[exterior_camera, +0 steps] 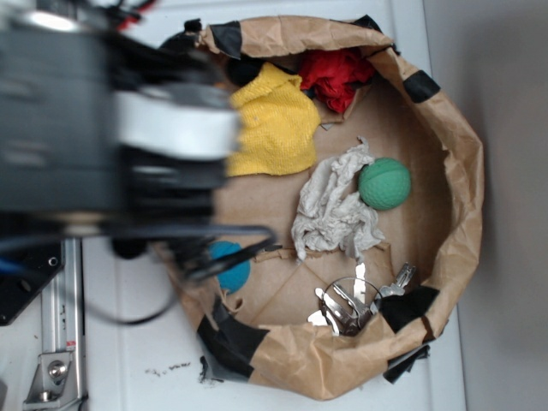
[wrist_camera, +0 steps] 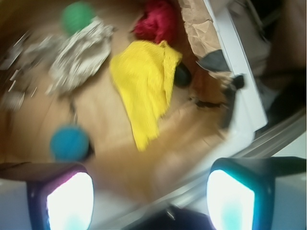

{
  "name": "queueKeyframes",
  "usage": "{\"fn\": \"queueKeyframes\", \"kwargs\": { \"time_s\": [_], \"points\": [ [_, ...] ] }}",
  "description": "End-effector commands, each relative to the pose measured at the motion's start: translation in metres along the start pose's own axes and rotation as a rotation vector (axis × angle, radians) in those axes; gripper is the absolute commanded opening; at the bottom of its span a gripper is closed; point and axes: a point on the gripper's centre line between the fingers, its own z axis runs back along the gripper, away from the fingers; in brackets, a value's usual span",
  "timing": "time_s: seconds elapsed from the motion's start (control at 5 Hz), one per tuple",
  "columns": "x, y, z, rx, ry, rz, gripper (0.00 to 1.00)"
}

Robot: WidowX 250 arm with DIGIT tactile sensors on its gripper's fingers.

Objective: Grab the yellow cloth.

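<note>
The yellow cloth point(exterior_camera: 272, 124) lies spread on the floor of a brown paper basin point(exterior_camera: 458, 128), at its upper left; it also shows in the wrist view point(wrist_camera: 144, 81), upper middle. My gripper point(wrist_camera: 150, 201) is open and empty, its two glowing fingers point(wrist_camera: 69, 201) wide apart, high above the basin's near rim and short of the cloth. In the exterior view the blurred arm point(exterior_camera: 111, 128) covers the left side and overlaps the cloth's left edge; the fingertips are hidden there.
A red cloth point(exterior_camera: 336, 75) lies beyond the yellow one. A grey-white rag point(exterior_camera: 336, 205), a green ball point(exterior_camera: 384, 183), a blue ball point(exterior_camera: 229, 264) and a shiny metal piece point(exterior_camera: 351, 301) also lie in the basin. A dark object point(wrist_camera: 182, 74) sits by the yellow cloth.
</note>
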Motion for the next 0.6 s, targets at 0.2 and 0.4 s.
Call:
{"fn": "queueKeyframes", "kwargs": {
  "time_s": [0.2,0.4],
  "points": [
    [0.047,-0.012,-0.065,0.099,-0.187,-0.069,1.0],
    [0.068,-0.003,-0.089,0.257,-0.145,-0.124,1.0]
  ]
}}
